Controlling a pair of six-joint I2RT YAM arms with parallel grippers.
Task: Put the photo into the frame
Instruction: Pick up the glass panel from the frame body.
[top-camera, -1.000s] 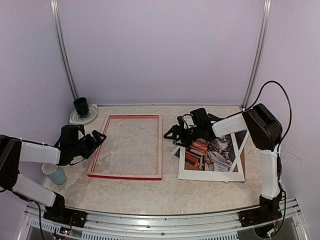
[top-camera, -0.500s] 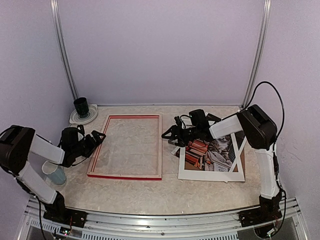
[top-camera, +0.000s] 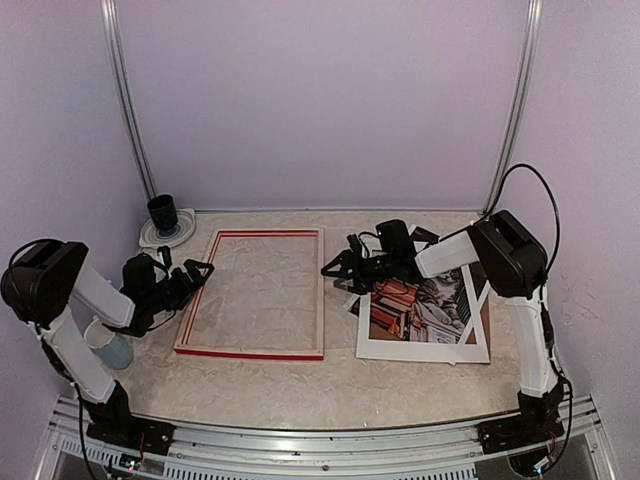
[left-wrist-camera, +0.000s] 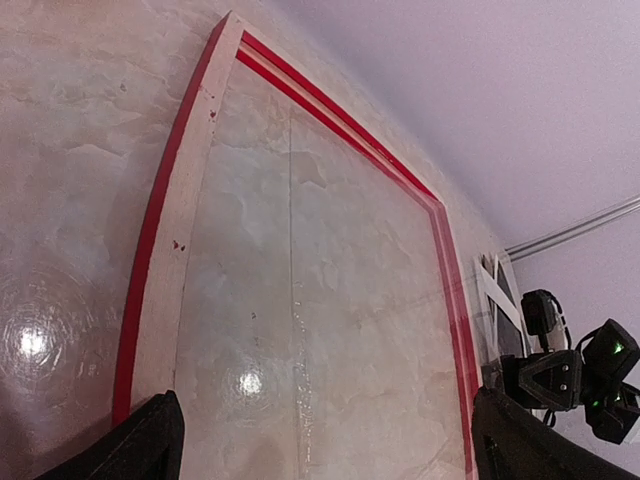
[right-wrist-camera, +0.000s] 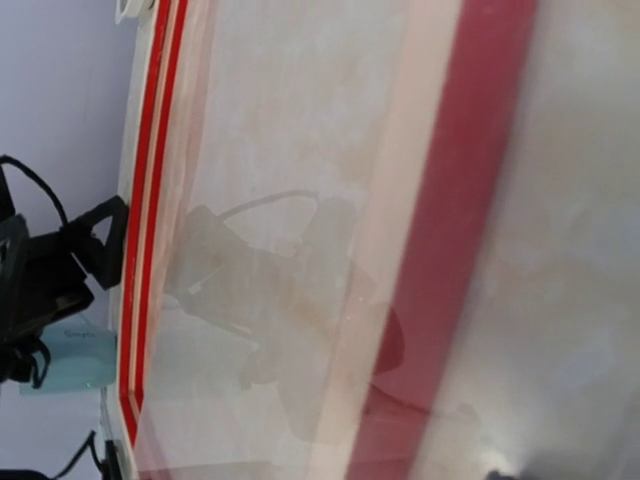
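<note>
Red-fronted with pale wood inner edges, the frame (top-camera: 320, 295) lies flat on the table (top-camera: 300, 390), its long sides running front to back. Just to its right, the photo (top-camera: 415, 305), a cat among books, lies askew beneath a white mat (top-camera: 420, 352).

walls (top-camera: 320, 100): plain lilac | posts (top-camera: 125, 110): two metal, back corners | tabletop (top-camera: 260, 385): pale marbled, glare spots

Likely a lab; bare booth walls (top-camera: 320, 100); aluminium rail (top-camera: 320, 438)
</note>
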